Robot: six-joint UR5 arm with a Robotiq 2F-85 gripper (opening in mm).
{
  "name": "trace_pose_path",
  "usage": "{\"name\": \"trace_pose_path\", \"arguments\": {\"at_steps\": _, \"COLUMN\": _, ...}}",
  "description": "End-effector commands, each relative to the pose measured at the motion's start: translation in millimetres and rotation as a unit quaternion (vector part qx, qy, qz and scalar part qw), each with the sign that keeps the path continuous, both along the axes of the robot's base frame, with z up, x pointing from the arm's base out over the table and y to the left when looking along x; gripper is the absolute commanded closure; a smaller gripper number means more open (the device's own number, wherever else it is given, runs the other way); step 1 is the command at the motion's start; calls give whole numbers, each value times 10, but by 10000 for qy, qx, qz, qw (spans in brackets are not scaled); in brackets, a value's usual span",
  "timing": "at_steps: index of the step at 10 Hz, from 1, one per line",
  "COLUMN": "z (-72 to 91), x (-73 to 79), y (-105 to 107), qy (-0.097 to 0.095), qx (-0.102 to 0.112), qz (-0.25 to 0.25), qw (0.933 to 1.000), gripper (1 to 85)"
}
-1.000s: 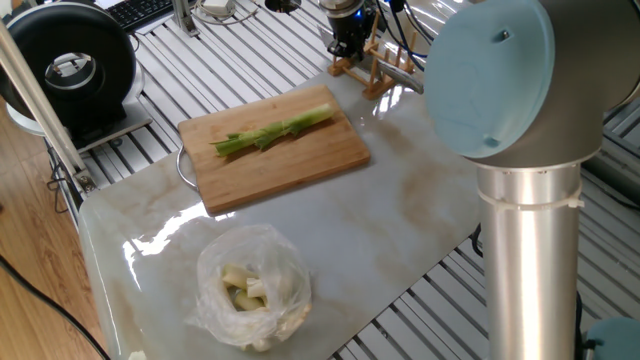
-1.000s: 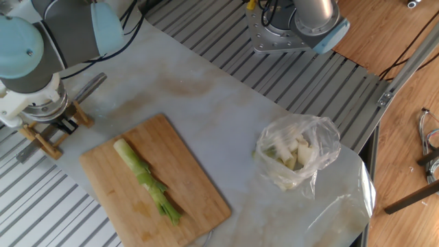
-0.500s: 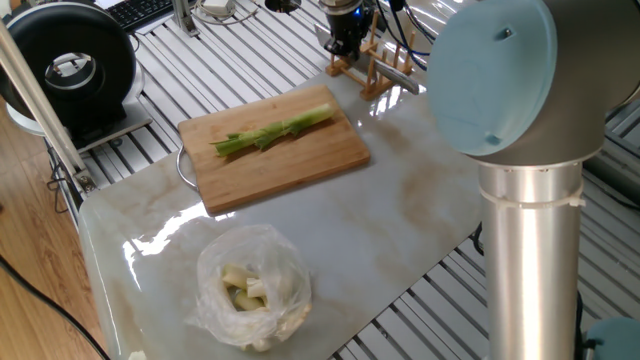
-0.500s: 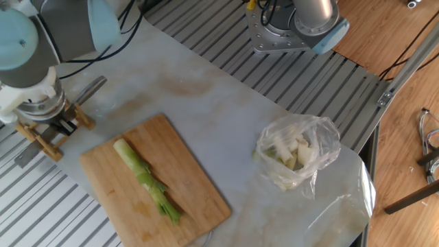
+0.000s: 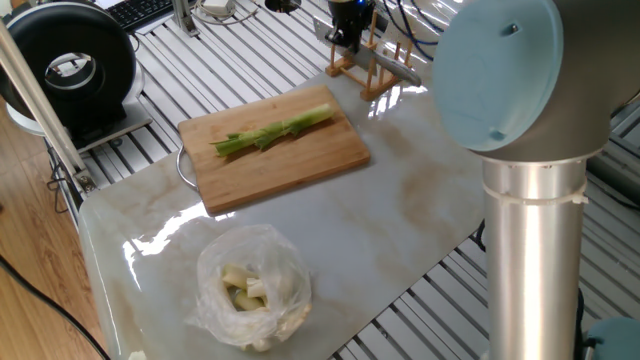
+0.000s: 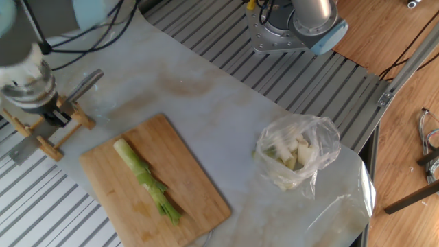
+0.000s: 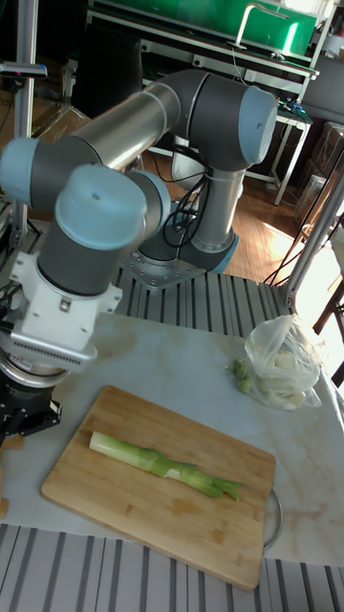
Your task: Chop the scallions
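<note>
One whole scallion stalk (image 5: 275, 130) lies on the wooden cutting board (image 5: 300, 162), pale end toward the rack, leafy end away. It also shows as the stalk (image 6: 145, 180) and the stalk (image 7: 162, 464) in the other views. My gripper (image 6: 51, 115) hangs over the wooden knife rack (image 6: 41, 143) beyond the board's far end, well away from the scallion. It is shut on a knife whose grey blade (image 6: 89, 81) sticks out to one side. In one fixed view the gripper (image 5: 345, 32) is at the top edge.
A clear plastic bag (image 5: 252, 287) of pale whitish pieces sits on the marble slab (image 5: 400, 200) near its front corner. The arm's base column (image 5: 530, 240) stands at the right. A black round device (image 5: 70, 65) sits off the slab at the back left.
The gripper has risen a little at the rack, and the knife has come up with it. The scallion, board and bag have not moved.
</note>
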State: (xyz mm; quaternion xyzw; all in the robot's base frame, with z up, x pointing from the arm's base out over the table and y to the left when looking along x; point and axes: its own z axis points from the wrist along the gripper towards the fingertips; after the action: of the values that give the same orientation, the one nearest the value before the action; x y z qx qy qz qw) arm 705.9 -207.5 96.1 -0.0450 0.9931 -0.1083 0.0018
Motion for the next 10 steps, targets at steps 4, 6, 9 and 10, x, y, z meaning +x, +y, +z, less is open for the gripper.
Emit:
{"name": "trace_pose_path", "arguments": {"at_steps": 4, "z": 494, "x": -12, "y": 108, "qy": 51, "qx": 435, "qz": 2, "qw": 9990, "gripper": 843}}
{"name": "trace_pose_path", "arguments": {"at_steps": 6, "z": 726, "x": -84, "y": 255, "qy": 121, "qx": 451, "qz": -81, "qw": 9989, "gripper": 843}}
{"name": "trace_pose_path", "arguments": {"at_steps": 9, "z": 1092, "x": -123, "y": 664, "qy": 40, "qx": 613, "qz": -298, "qw": 9977, "gripper": 843}}
{"name": "trace_pose_path", "arguments": {"at_steps": 10, "z": 1154, "x": -140, "y": 850, "qy": 46, "qx": 758, "qz": -437, "qw": 9962, "gripper": 843}}
